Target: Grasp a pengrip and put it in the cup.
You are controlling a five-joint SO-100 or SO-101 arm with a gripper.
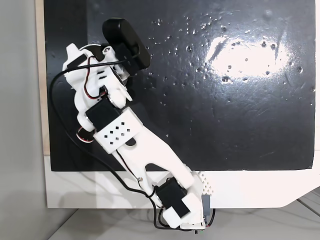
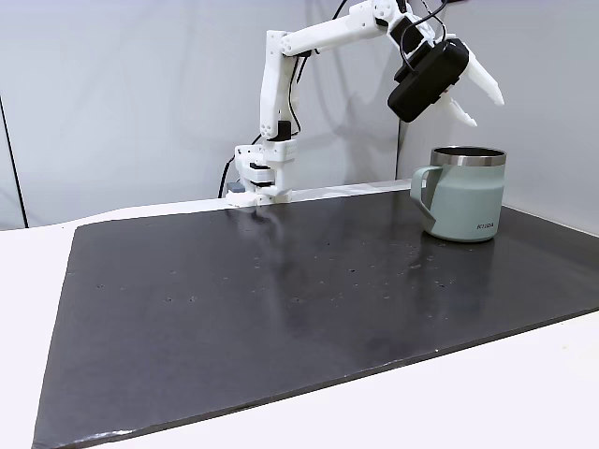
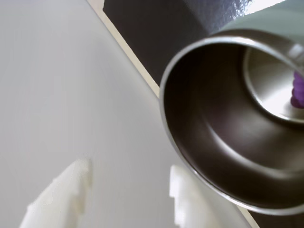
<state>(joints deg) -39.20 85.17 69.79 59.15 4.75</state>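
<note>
On the black mat point(image 2: 234, 309), cup point(image 3: 213, 156) holds the pengrip point(image 3: 298, 90).

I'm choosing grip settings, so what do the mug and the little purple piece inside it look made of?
The mug looks like steel: shiny mirror-like interior and rim, with a matte pale-green coating outside. The purple piece on the mug's bottom seems soft rubber, though it is cut off at the wrist view's edge, so that's uncertain.

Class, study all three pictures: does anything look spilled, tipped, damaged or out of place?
Nothing stands out. The cup stands upright on the black mat, undamaged. In the wrist view the purple pengrip lies inside it on the steel bottom. The gripper hangs open above the cup, holding nothing.
</note>
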